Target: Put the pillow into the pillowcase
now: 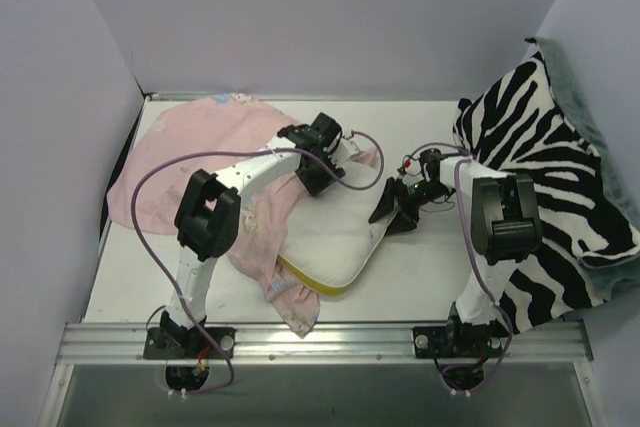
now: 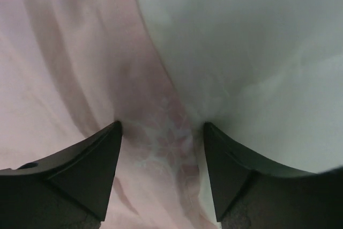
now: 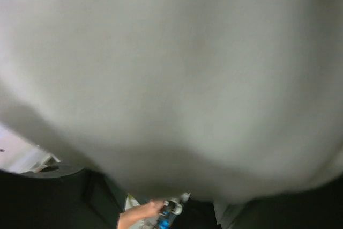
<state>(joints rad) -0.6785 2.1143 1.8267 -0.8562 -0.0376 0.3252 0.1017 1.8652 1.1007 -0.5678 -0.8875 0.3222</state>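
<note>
The white pillow [image 1: 325,242] with a yellow side band lies mid-table, its left part overlapped by the pillowcase [image 1: 190,147], which is spread pale pink side up toward the back left. My left gripper [image 1: 318,175] hovers open over the pillow's far edge. In the left wrist view this gripper [image 2: 162,127] straddles a pink fold of the pillowcase [image 2: 64,52] beside the pillow [image 2: 241,41]. My right gripper [image 1: 392,215] stands open at the pillow's right edge. The pillow [image 3: 171,79] fills the right wrist view, with the dark fingers [image 3: 43,202] showing only at the bottom corners.
A zebra-striped blanket [image 1: 545,177] is heaped along the right side, close behind the right arm. Pale walls enclose the table on three sides. A metal rail [image 1: 320,339] carrying both arm bases runs along the near edge.
</note>
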